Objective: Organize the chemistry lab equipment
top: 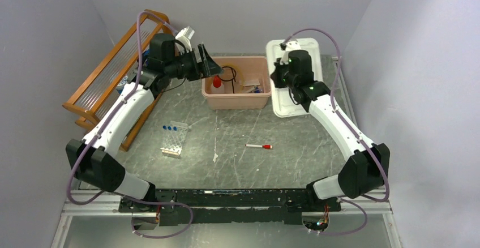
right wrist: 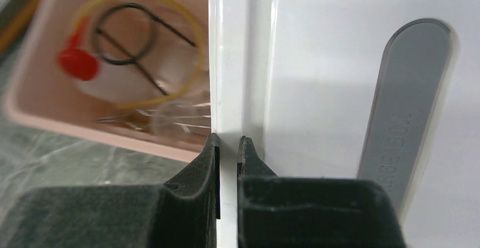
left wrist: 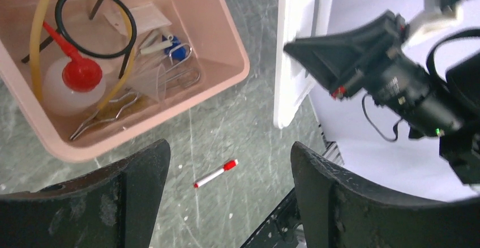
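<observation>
Right gripper (right wrist: 227, 146) pinches the rim of one white lid (right wrist: 317, 61); left gripper (left wrist: 227, 153) hangs with fingers spread wide, holding nothing.
Just beside the lid, one pink bin (left wrist: 226, 44) holds one black wire ring (left wrist: 96, 24), one amber tubing (left wrist: 37, 33) loop, and one clear squeeze bottle (left wrist: 68, 86) with a red cap, standing upright. On the table lie one red-capped marker (top: 259, 146) and one clear tube rack (top: 174, 140), where three blue-capped tubes (top: 168, 128) seem to stand.

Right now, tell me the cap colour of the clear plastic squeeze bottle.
Red. The cap shows best in the left wrist view.
</observation>
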`<state>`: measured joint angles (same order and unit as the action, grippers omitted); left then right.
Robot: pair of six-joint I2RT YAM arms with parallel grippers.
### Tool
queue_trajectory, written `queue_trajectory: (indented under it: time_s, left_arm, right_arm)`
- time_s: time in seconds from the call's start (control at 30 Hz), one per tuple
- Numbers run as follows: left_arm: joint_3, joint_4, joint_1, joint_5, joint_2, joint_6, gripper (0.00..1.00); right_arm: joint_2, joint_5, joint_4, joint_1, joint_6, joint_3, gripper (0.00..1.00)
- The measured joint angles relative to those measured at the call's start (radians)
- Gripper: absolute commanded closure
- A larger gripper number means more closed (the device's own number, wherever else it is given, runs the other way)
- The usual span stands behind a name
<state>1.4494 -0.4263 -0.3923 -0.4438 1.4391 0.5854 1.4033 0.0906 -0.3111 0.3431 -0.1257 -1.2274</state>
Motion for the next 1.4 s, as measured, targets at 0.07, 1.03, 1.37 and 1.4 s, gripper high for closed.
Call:
queue_trajectory:
  time_s: [0.07,1.03,1.37,1.4]
  left_arm:
    - [0.028,0.018,0.021,-0.036,0.043,0.031,0.19]
    - [0.115,0.043,0.196,0.109,0.3,0.01,0.21]
    - [0.101,0.037,0.196,0.147,0.353,-0.029,0.29]
    - [0.101,0.037,0.196,0.146,0.364,-0.033,0.3]
  right_arm:
    - [0.013,-0.057,0.003,0.041,0.031,-0.045,1.0]
    - [0.733,-0.389,-0.593,0.273,0.743,-0.899,0.89]
    - [0.71,-0.456,-0.614,0.248,0.696,-0.877,0.46]
    - [0.694,-0.464,-0.599,0.239,0.671,-0.859,0.46]
